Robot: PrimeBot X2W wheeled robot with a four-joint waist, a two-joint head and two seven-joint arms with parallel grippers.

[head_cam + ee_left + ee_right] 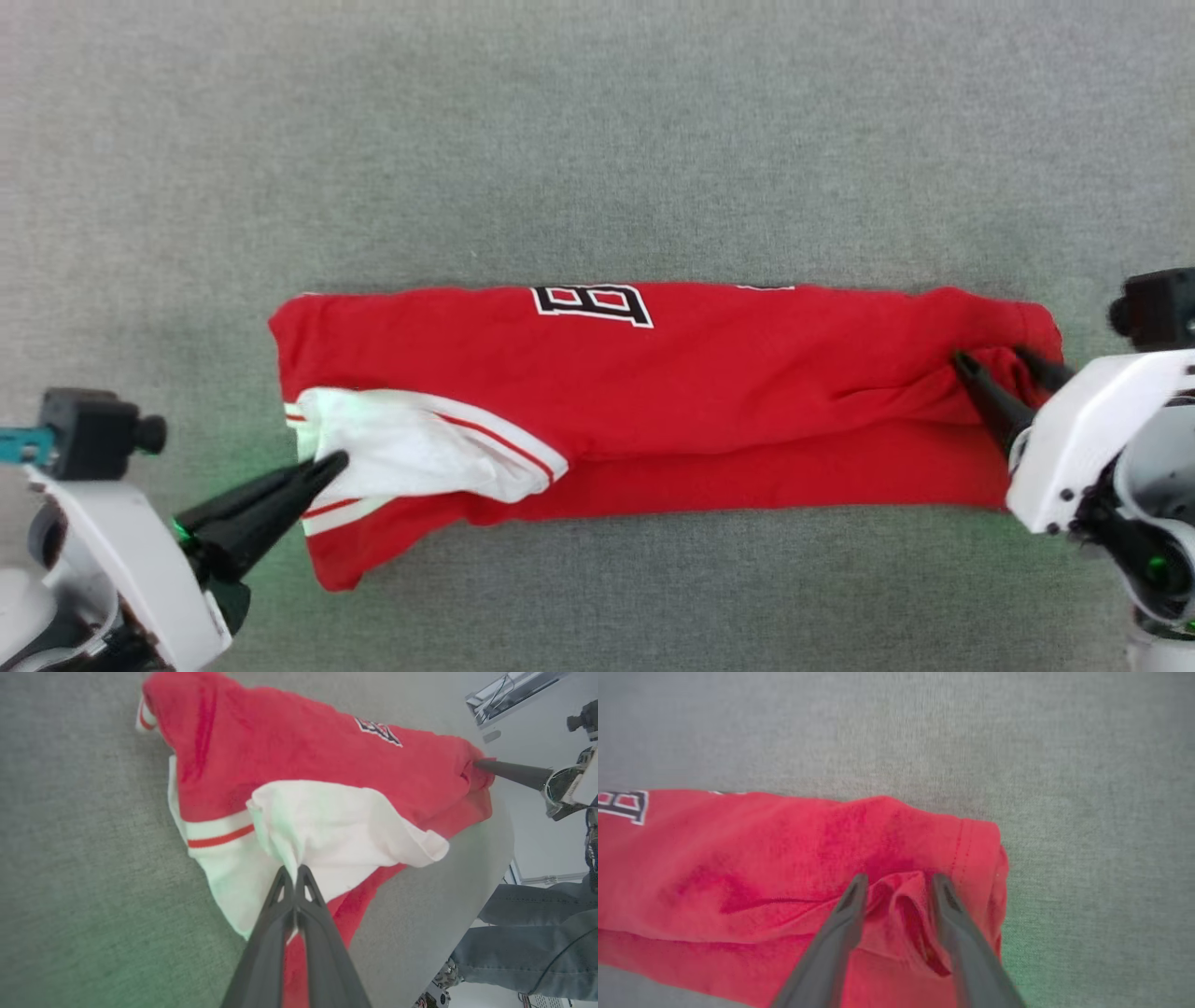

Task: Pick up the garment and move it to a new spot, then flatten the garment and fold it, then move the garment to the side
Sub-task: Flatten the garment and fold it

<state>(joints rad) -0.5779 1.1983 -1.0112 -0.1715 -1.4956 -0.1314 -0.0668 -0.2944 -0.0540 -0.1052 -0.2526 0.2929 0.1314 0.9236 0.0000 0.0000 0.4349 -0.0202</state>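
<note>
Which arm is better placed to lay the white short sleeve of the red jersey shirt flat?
Left. The left gripper is shut on the white short sleeve of the red jersey shirt; the right gripper stands open over bunched red cloth at the opposite end.

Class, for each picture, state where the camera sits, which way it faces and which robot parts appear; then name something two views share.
Head view: on the head, looking down at the garment on the grey table; left gripper lower left, right gripper at right.
Left wrist view: on the left wrist, along its shut jaws pinching the white sleeve; a person's legs beyond.
Right wrist view: on the right wrist, along its parted jaws astride a red fold.
Shared: head and left wrist views both show the right gripper.
</note>
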